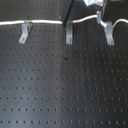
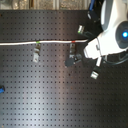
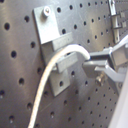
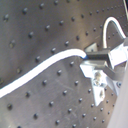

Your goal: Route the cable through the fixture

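white cable (image 4: 47, 66) end-on between fingers (image 4: 97, 57) clamped tight on it, beside a bracket (image 3: 52, 37)

**Soft, low-resolution frames under even light**

All four pictures are coarse and slightly blurred. The dark perforated worktop (image 1: 60, 85) reads dim in both exterior views. In both wrist views a pale sheen crosses it, and the end effector (image 3: 95, 67) is out of focus.

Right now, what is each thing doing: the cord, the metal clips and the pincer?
cord: lying across the clips, one part pinched by the pincer
left clip: cord resting on it
middle clip: cord at its top
right clip: cord arching over it
pincer: shut on cord
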